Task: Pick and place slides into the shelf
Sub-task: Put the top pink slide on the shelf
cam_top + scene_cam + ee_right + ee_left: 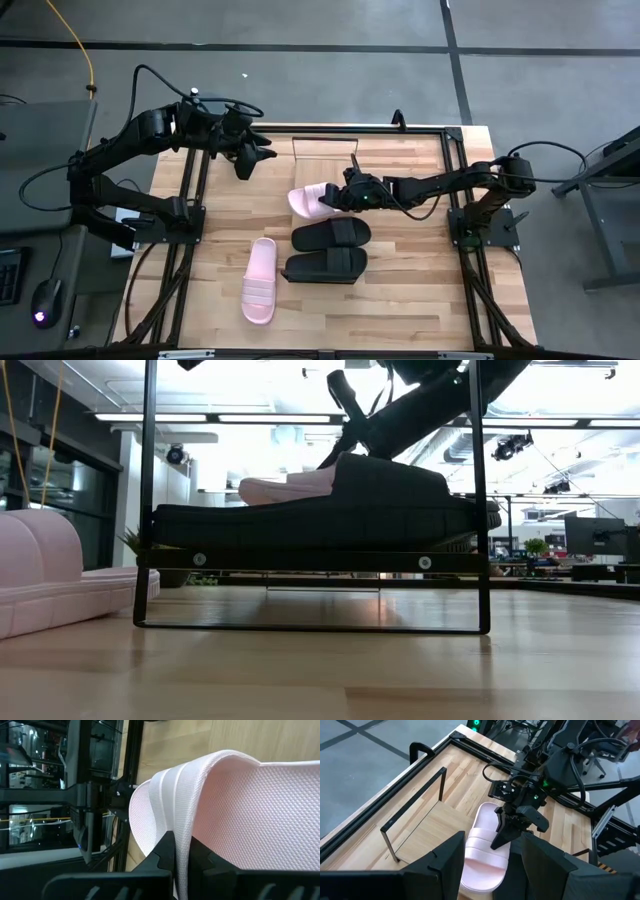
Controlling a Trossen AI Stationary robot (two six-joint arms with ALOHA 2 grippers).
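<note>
My right gripper (338,198) is shut on a pale pink slide (308,201) near the table's middle, also seen in the left wrist view (482,852). Two black slides (332,235) (325,266) lie sole-down just nearer. The second pink slide (260,281) lies sole-down toward the near left. The shelf (325,148), a wire frame (415,799) with a light board, runs from the far edge to the table's middle, under the black slides. My left gripper (490,870) is open. It hovers above the table's far left (245,152) and touches nothing. My right gripper pinches the pink slide's wide strap at its side edge (182,851), which runs down between the two fingers (165,857). The fingers come from the table's right, slanting down (502,832). The slide's sole is clear of the table.
Black rails (195,200) (462,190) run along the table's left and right sides. In the low view a black slide (320,525) fills the middle, with the second pink slide (40,580) at the left. Bare wood (420,270) lies on the near right.
</note>
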